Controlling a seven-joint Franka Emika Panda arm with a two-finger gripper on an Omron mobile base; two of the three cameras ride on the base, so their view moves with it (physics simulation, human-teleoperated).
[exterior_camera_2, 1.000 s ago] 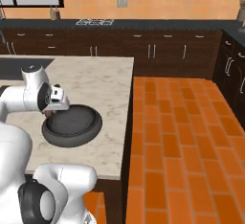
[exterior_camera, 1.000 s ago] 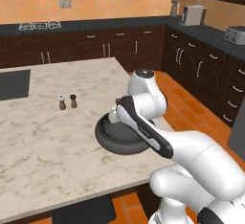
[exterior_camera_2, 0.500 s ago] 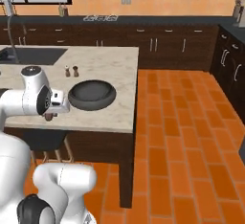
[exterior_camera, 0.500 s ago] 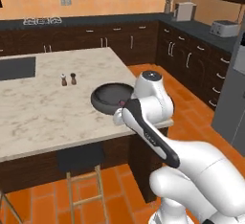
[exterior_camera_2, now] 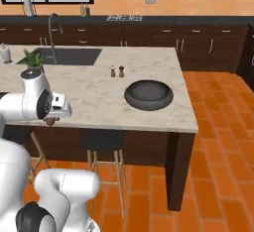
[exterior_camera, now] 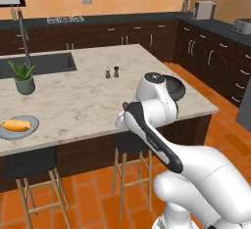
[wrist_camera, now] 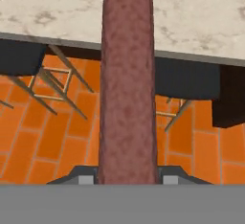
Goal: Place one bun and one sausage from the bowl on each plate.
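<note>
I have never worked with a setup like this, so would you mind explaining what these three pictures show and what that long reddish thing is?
It is a simulated kitchen with a white robot arm on a driving base. Two pictures come from cameras on the base, behind the arm to its left and right; the third looks along the gripper from the hand. The reddish thing is a sausage, held in the gripper by the edge of the marble island. On the island are the dark bowl, a pair of small shakers, a potted plant, a sink with a faucet, and a grey plate carrying a bun. Stools stand under the island's near edge.
</note>
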